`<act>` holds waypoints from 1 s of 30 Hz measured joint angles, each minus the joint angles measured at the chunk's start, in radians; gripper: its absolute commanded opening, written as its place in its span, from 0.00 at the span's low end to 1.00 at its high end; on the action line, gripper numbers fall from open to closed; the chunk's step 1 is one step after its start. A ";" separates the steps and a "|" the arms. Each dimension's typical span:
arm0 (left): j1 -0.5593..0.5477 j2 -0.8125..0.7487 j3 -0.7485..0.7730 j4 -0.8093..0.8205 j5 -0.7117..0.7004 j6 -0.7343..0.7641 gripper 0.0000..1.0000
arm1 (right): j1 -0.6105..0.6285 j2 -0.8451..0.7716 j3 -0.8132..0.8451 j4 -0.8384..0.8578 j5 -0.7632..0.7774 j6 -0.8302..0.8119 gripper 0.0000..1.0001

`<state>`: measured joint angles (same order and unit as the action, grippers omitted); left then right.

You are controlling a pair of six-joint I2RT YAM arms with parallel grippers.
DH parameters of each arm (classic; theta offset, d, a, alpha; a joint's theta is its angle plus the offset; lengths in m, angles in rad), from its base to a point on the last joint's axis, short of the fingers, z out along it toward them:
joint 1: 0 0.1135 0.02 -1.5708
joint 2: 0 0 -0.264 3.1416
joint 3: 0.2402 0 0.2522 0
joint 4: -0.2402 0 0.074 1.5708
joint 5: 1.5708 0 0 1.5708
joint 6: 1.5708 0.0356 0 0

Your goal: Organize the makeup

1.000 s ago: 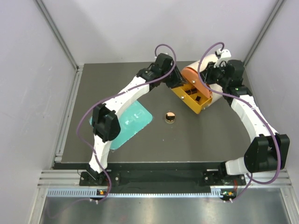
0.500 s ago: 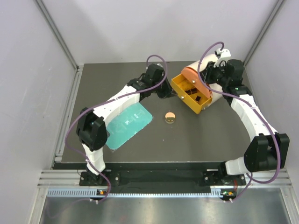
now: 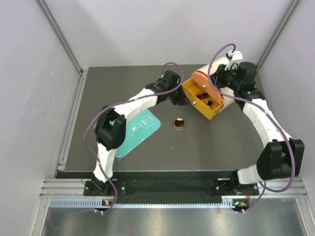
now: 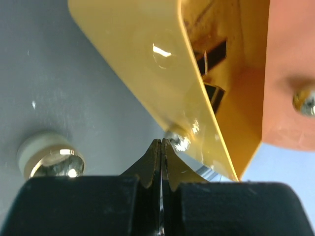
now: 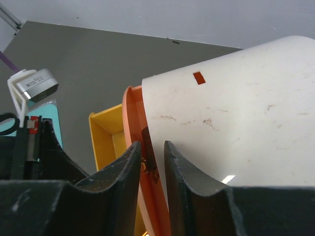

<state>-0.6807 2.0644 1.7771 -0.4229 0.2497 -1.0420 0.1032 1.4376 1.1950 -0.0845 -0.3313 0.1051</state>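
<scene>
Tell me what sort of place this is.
Probably a robot lab test cell: plain pale walls on aluminium framing, a dark work table, and a left arm and right arm bolted at its near edge.

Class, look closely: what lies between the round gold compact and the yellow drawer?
Nothing. In the top external view, only a bare stretch of dark table separates the compact from the drawer.

White arm links [image 3: 135, 101], black joints [image 3: 112, 130]; looping purple cables [image 3: 173, 63]; black curved fingers [image 5: 118, 182].
</scene>
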 measured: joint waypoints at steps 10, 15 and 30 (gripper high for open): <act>0.009 0.167 0.185 0.030 0.029 -0.030 0.00 | 0.001 0.005 0.005 0.000 -0.001 0.000 0.28; 0.010 0.214 0.239 0.076 0.050 -0.063 0.00 | 0.001 0.005 0.005 0.000 0.000 0.000 0.28; 0.019 0.314 0.301 0.183 0.116 -0.163 0.00 | 0.001 0.007 0.005 0.015 0.030 -0.001 0.28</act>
<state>-0.6613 2.3787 2.0785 -0.2398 0.3660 -1.2049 0.1040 1.4445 1.1995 -0.0696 -0.3016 0.1040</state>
